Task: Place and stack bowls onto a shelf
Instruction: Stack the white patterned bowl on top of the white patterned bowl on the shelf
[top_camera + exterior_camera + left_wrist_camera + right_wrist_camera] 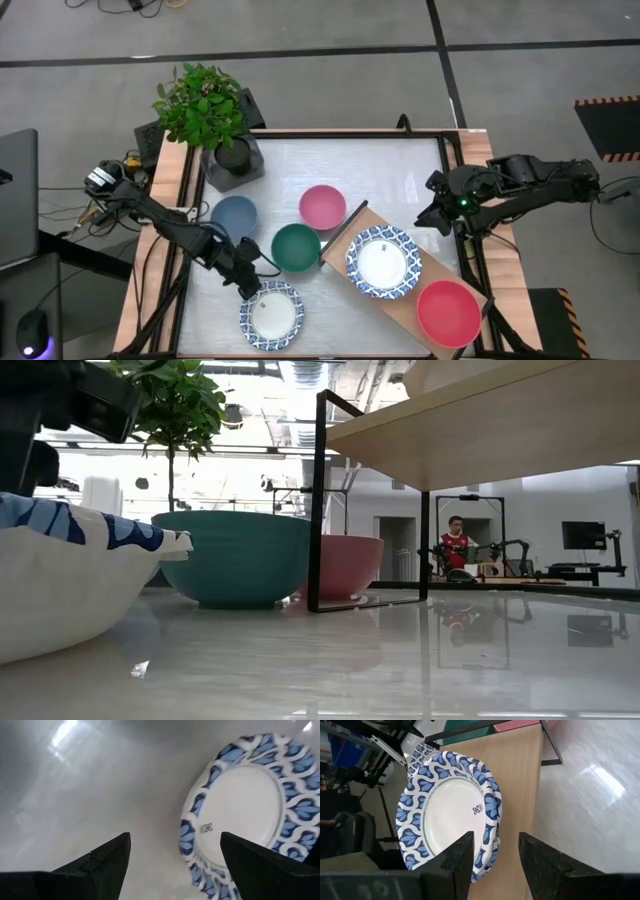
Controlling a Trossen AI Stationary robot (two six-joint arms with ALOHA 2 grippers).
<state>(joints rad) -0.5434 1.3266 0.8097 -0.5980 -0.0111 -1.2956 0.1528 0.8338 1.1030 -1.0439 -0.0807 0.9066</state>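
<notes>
A white bowl with a blue patterned rim [270,313] [250,805] [60,580] rests on the table near its front edge. My left gripper [247,282] [175,865] hovers open over the far-left rim of this bowl, and I see no touch. The shelf [345,232] [520,780] runs slantwise on the table's right half. It carries a stack of white-and-blue bowls [384,262] [445,815] and the red bowl [447,310]. The slate blue bowl [234,215], dark green bowl [296,247] [235,555] and pink bowl [322,206] [345,565] stand on the table. My right gripper [432,215] [495,865] is open, right of the shelf, pointing at the stack.
A potted plant [215,125] stands at the table's far left corner. The shelf rests on thin dark legs [318,500], with the board [500,410] raised above the tabletop. Bare tabletop [390,170] lies at the far right. A person [457,545] sits far off in the room.
</notes>
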